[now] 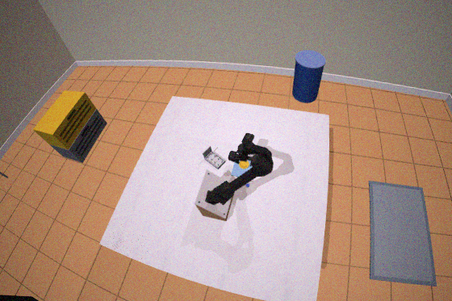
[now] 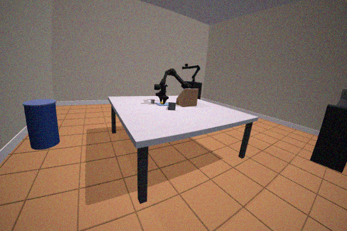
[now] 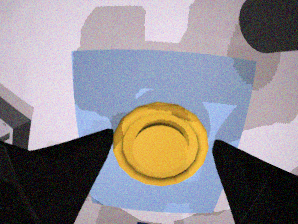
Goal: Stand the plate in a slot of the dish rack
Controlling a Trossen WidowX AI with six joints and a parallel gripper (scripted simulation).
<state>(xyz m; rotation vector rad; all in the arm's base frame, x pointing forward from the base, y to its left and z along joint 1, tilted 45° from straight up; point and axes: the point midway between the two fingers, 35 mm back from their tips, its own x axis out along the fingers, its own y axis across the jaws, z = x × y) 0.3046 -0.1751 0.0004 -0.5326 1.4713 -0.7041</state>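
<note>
While the plate (image 1: pixel 244 165) (image 2: pixel 162 103) (image 3: pixel 160 150) lies at lower centre of the wrist view, the gripper (image 1: pixel 239 160) (image 2: pixel 163 102) (image 3: pixel 164 140) has its fingers apart around it; I judge that grasping is in hand, and closing must follow.

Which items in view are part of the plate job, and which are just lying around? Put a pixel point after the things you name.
Part of the job:
- yellow plate (image 1: pixel 244 165) (image 3: pixel 160 150), lying flat
- dish rack (image 1: pixel 214 160) (image 3: pixel 20 127)
- the arm's open jaws, either side of the plate

Not part of it:
- blue sheet under the plate (image 1: pixel 240 169) (image 3: pixel 165 75)
- blue bin (image 1: pixel 307 81) (image 2: pixel 41 126)
- yellow-and-grey crate stack (image 1: pixel 73 123)
</note>
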